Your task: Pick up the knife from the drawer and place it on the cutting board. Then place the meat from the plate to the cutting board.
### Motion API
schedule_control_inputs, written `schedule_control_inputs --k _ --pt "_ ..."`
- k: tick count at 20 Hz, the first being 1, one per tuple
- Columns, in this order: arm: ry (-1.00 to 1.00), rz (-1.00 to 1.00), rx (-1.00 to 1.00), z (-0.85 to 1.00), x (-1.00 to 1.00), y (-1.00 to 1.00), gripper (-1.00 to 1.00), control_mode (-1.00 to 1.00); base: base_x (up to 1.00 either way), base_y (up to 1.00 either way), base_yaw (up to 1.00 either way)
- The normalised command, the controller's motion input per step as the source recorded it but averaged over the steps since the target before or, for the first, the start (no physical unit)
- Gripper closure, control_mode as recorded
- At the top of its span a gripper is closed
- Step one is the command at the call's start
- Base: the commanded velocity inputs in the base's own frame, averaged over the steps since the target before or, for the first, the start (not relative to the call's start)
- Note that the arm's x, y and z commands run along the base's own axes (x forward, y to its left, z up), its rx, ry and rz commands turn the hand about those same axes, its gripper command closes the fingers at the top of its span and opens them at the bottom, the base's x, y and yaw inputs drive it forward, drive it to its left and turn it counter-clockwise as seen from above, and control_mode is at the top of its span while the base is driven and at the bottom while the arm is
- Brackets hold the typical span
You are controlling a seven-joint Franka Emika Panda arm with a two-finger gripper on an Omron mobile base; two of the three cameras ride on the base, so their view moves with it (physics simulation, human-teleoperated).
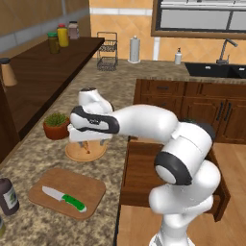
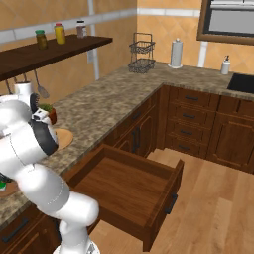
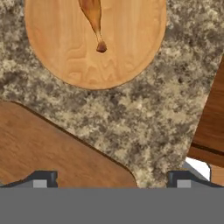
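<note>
The green-handled knife [image 1: 63, 198] lies flat on the brown cutting board [image 1: 72, 185] at the counter's front left. Behind the board sits the round tan plate [image 1: 79, 153], with the orange-brown meat [image 3: 92, 17] on it, bone end toward the hand camera. My gripper [image 1: 89, 143] hangs over the counter between the plate and the board, pointing down. In the hand view its fingertips [image 3: 41, 180] stand far apart with nothing between them, so my gripper [image 3: 111, 181] is open. Under them lie bare counter and a corner of the cutting board [image 3: 48, 148], and the plate [image 3: 61, 57] is further up. The drawer [image 2: 129, 188] stands pulled out.
A small potted plant [image 1: 56, 126] stands just behind the plate. A dark bottle [image 1: 7, 196] is left of the board. A wire basket [image 1: 107, 52] and a paper towel roll [image 1: 135, 49] stand at the back. The open drawer [image 1: 144, 173] juts out below the counter's edge.
</note>
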Motion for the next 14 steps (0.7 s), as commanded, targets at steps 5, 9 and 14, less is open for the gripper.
schedule_control_inputs --k 5,9,14 --pt "0.01 -0.05 -0.13 0.00 0.90 -0.05 -1.00 -1.00 0.00 0.00 0.00" --pt "-0.04 0.04 -0.02 -0.13 0.57 0.01 -1.00 -1.00 0.00 0.00 0.00" --pt "-0.11 0.15 -0.03 -0.50 0.23 0.02 -1.00 -1.00 0.00 0.00 0.00"
